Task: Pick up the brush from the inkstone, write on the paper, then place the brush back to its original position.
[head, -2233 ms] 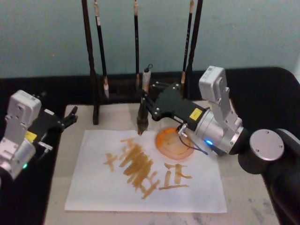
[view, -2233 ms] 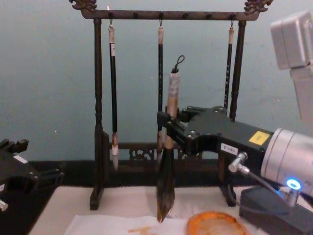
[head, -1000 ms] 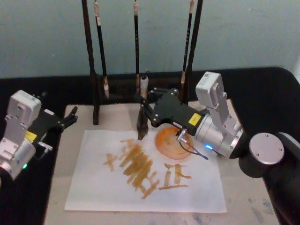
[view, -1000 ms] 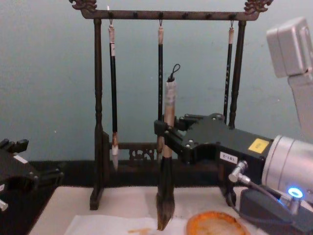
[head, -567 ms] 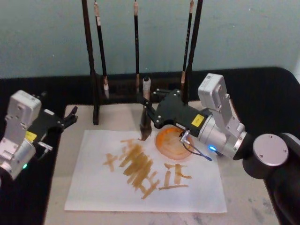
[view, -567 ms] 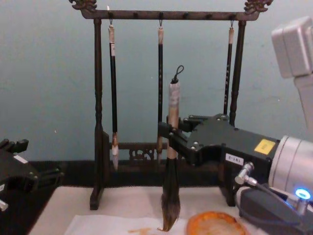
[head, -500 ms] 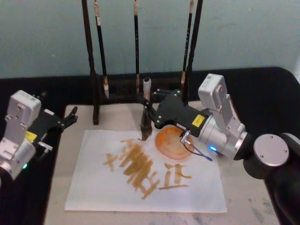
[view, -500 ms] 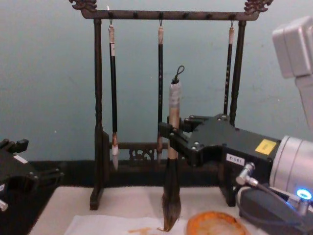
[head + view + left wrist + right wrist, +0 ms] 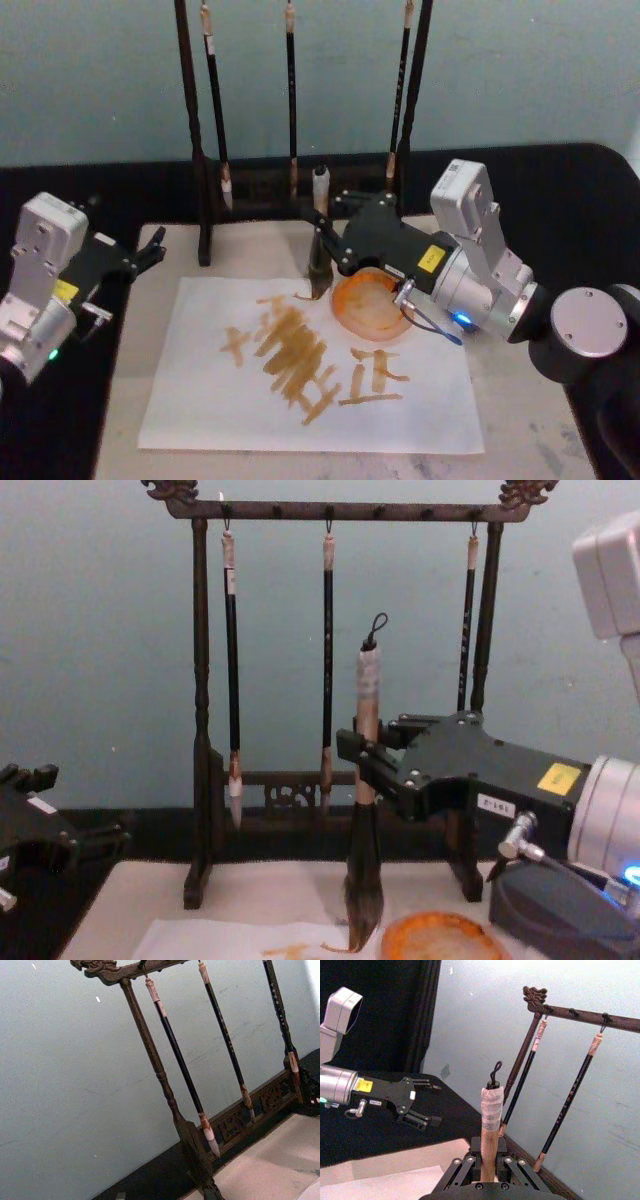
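A: Brush [image 9: 318, 262] first: where was it?

B: Upright in the right tool [image 9: 322, 225]. The jaws were clamped tight on the pale handle, roughly halfway down. The black cord loop stood well above the tool, and the dark tuft hung below it.

A: Did the tuft reach the paper [image 9: 200, 400]?

B: It did. Straight beneath the tool, the tip was bent sideways against the sheet's far edge, just beside a short orange stroke. More orange strokes covered the middle of the sheet, nearer the robot than the tool.

A: And the inkstone [image 9: 372, 310]?

B: It was round and orange, and it lay under the tool's black body, just to the right of the tuft. It rested at the paper's far edge.

A: What stood behind the tool?

B: A dark wooden rack [image 9: 188, 130], with three thin brushes [image 9: 291, 100] hanging from its top bar. From the chest, the brush handle rose between the middle one and the right one.

A: What about the other arm?

B: The left tool [image 9: 155, 248] sat well off to the left of the right tool, at the corner of the cream mat [image 9: 250, 250] on the black worktop [image 9: 590, 190]. Its fingers stood apart with nothing between them.
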{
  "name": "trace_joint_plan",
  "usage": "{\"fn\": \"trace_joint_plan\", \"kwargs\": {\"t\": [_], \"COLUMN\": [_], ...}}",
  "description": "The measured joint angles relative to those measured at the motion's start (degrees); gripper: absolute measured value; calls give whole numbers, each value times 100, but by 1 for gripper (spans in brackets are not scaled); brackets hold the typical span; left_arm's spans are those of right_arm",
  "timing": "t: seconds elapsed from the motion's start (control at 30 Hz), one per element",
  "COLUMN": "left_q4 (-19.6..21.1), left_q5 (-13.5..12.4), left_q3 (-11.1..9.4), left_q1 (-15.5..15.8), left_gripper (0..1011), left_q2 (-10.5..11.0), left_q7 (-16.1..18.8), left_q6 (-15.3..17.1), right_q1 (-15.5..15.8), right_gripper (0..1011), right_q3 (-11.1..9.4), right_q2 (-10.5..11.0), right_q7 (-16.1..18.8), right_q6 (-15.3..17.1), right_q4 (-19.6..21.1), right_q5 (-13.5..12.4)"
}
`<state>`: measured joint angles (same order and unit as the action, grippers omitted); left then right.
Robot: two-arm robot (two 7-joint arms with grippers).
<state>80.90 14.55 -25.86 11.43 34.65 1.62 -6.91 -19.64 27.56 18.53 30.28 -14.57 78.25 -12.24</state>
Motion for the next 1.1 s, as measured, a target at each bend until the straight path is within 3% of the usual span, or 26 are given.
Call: {"fn": "trace_joint_plan", "kwargs": {"t": [0.8,1.1], "left_q4": [0,0], "left_q5": [0,0], "left_q3": [0,0], "left_q1": [0,0], "left_gripper": [1010,1010], "left_q2": [0,0], "left_q7": [0,0], "left_q6": [0,0], "right_q1": [110,231], "right_gripper": [175,175], "right_q3": [-87,-311], "right_q2": [68,53], "right_q7": [-48,-124], "right_q6": [-6,-49], "right_q4": [227,455], "right_q5": [12,-273]}}
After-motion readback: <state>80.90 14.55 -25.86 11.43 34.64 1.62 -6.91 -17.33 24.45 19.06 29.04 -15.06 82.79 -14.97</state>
